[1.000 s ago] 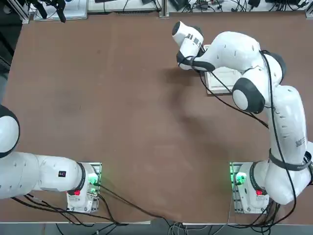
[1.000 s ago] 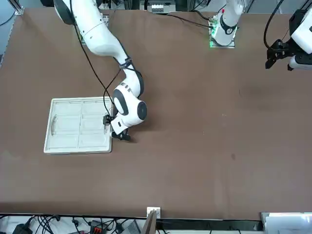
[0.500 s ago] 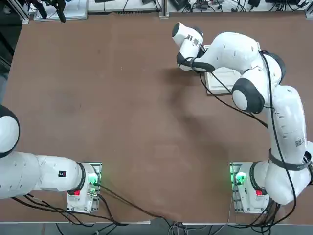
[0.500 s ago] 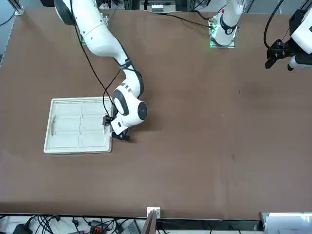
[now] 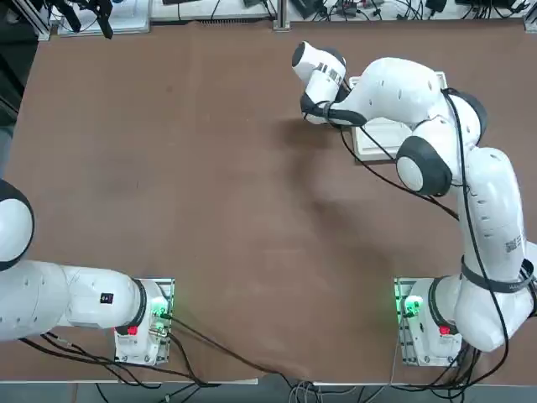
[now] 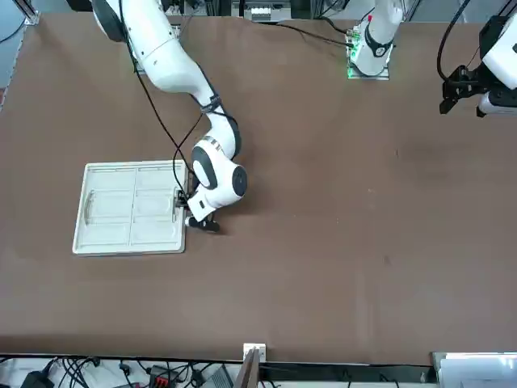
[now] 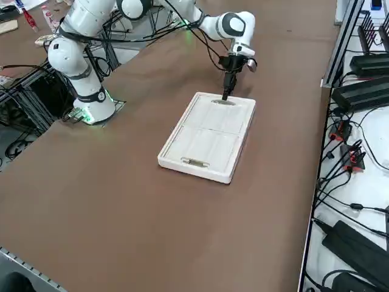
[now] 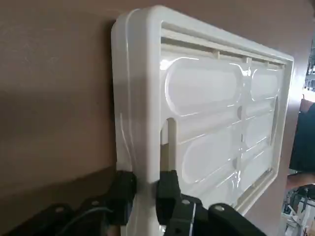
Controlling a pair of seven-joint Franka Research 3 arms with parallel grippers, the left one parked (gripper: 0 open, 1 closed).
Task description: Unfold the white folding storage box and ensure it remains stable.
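We see the brown table (image 6: 339, 242) filling nearly the whole front view, most of its surface bare. The working right arm (image 5: 470, 210) rises from its base at the lower right of the top view and bends over toward the upper right of centre. The white folding storage box (image 6: 129, 208) lies flat as a thin tray-like slab at the left of the front view, its walls folded down inside the ribbed rim; in the right side view it sits at the centre of the frame (image 7: 209, 135), and an oval handle cut-out shows near its lower end. The right gripper (image 8: 146, 189) is at the short edge of the box, at that slab's right side in the front view (image 6: 191, 212). We find its two fingers closed narrowly on the rim, one finger (image 8: 123, 192) outside and the other inside.
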